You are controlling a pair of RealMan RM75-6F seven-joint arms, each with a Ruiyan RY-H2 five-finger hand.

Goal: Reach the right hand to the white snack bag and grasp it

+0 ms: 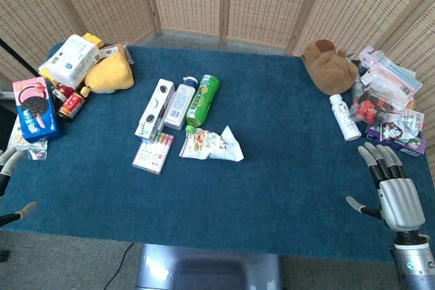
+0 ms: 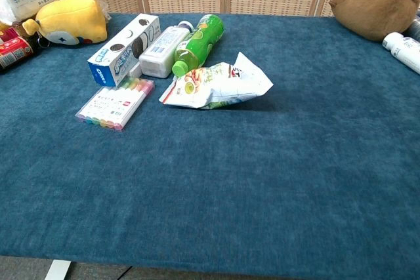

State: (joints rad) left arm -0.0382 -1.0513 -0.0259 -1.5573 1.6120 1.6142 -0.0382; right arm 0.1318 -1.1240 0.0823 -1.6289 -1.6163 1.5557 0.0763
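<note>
The white snack bag [image 1: 211, 145] [image 2: 216, 85] lies crumpled on the blue table cloth, just below the green bottle [image 1: 202, 100] [image 2: 197, 43]. My right hand [image 1: 393, 188] hovers at the table's right front corner, far to the right of the bag, fingers spread and empty. At the far left edge only the fingertips of my left hand [image 1: 9, 168] show, apart and holding nothing. Neither hand appears in the chest view.
Beside the bag lie a marker pack [image 1: 153, 152], a cookie box [image 1: 155, 109] and a white bottle [image 1: 180, 103]. A yellow plush [image 1: 109, 74] and snacks crowd the left edge. A brown plush [image 1: 328, 64], a white bottle [image 1: 345, 117] and packets sit at right.
</note>
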